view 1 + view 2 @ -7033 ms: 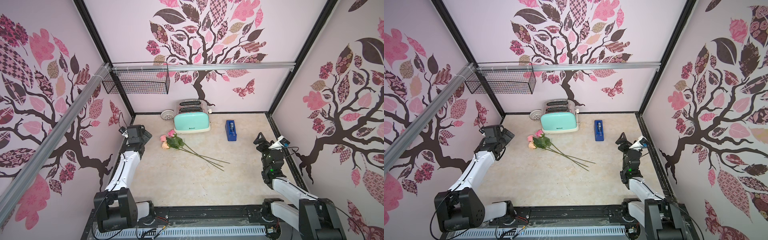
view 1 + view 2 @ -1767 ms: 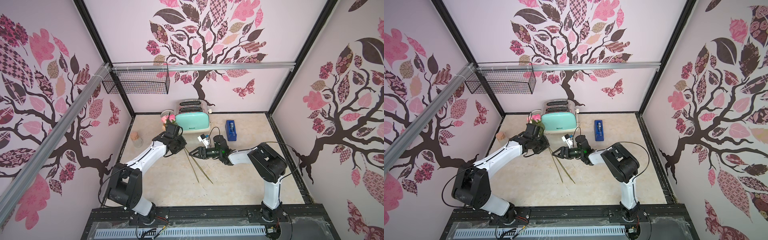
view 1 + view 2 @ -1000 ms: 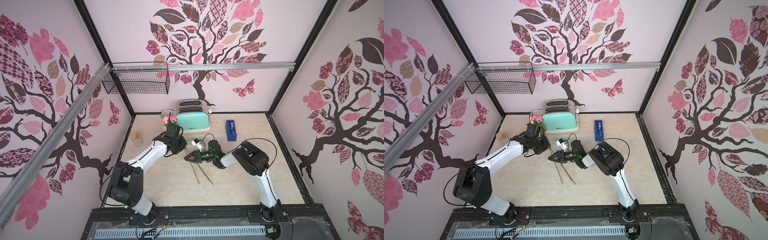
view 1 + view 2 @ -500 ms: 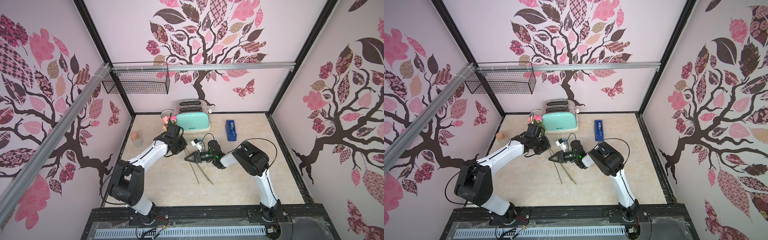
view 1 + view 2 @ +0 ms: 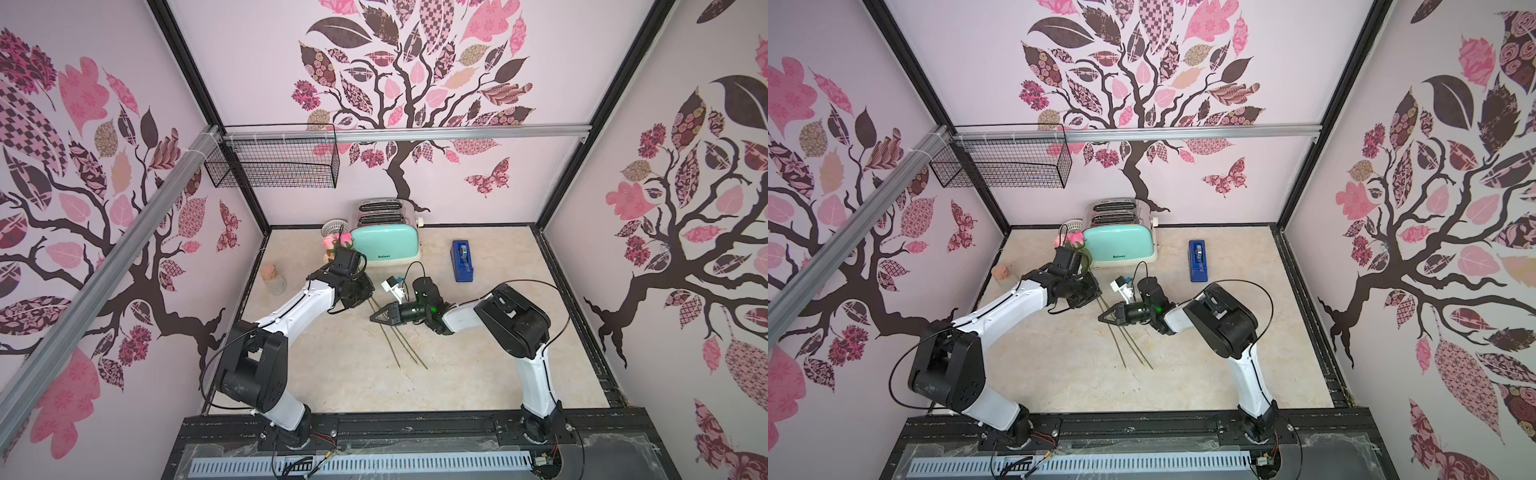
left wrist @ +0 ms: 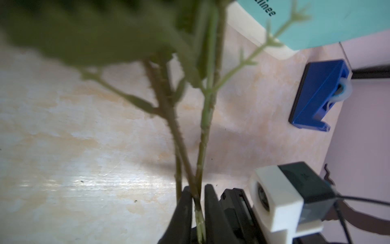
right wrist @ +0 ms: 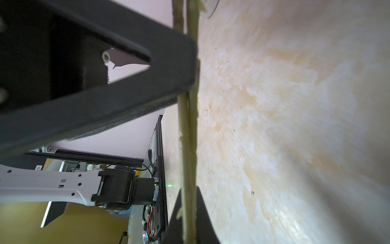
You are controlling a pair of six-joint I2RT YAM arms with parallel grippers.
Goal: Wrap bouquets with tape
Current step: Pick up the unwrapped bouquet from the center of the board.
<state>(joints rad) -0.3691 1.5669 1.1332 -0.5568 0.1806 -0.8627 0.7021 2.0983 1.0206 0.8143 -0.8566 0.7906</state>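
Black wire mesh basket [image 5: 274, 168]: hangs on the back wall in the upper left of the frame in both top views, just under the aluminium rail [image 5: 415, 134].

Small clear glass jar with a cork stopper [image 5: 273, 281]: stands left of centre on the beige marbled tabletop [image 5: 478, 357], near the left wall.

Left gripper [image 5: 360, 291]: black, just left of centre, in front of the toaster's left end. Its fingers are hidden under the wrist in both top views but show in the left wrist view. The left gripper is nearly closed, around the rose stems.

Bouquet of pink and peach roses with green leaves and long thin green stems [image 5: 334, 241]: the blooms sit just above the left gripper in the frame, right beside the toaster's left end. The stems [image 5: 395, 340] run down and to the right, with their free ends spread toward the lower middle of the frame.

Mint-green toaster with a chrome top [image 5: 384, 246]: centre, against the back wall.

Right gripper [image 5: 372, 318]: black, at centre, pointing toward the left of the frame and clamped on the bouquet. In the right wrist view its dark fingers [image 6: 183, 211] press on either side of the stems.

Small roll of clear tape in a blue rectangular dispenser [image 5: 462, 259]: right of the toaster on the tabletop, well apart from both grippers and the bouquet.
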